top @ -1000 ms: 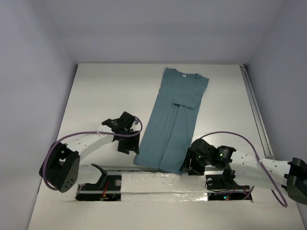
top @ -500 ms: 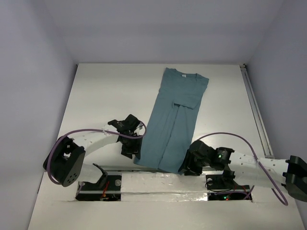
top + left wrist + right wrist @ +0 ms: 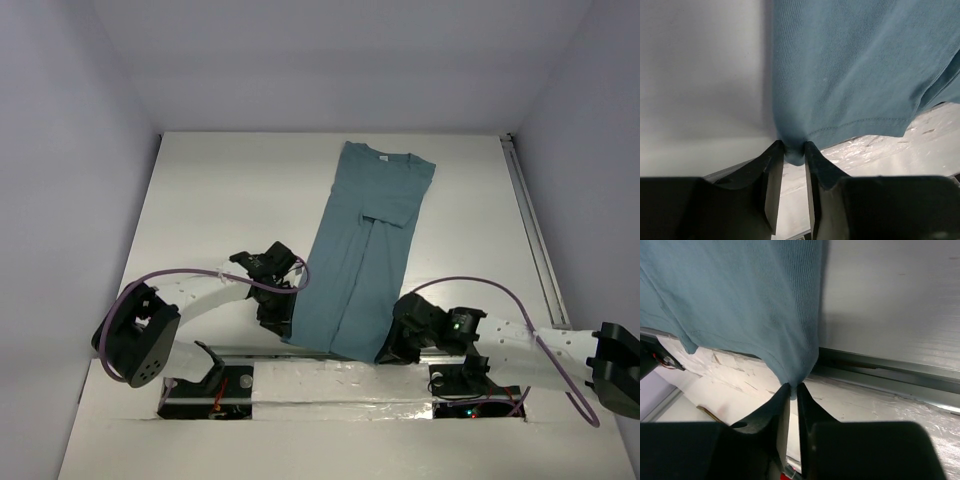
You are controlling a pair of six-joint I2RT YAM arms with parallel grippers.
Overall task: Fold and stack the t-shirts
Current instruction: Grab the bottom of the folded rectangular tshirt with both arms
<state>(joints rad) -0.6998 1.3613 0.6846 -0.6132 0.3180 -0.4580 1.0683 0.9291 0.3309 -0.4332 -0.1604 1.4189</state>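
Note:
A teal-blue t-shirt [image 3: 362,245] lies folded lengthwise in a long narrow strip, collar at the far end, hem at the near table edge. My left gripper [image 3: 283,318] is shut on the hem's near left corner; the left wrist view shows the cloth [image 3: 850,70] pinched between the fingertips [image 3: 775,155]. My right gripper [image 3: 393,350] is shut on the hem's near right corner; the right wrist view shows the cloth [image 3: 740,305] pinched between its fingertips [image 3: 782,397].
The table's near edge has a metal rail [image 3: 330,352] and foil-wrapped mounts [image 3: 340,385] beneath the hem. A rail [image 3: 530,230] runs along the table's right side. White walls close in left, right and back.
Both grippers have moved inward to the hem corners, the left one rightward and the right one slightly leftward, and closed on the cloth.

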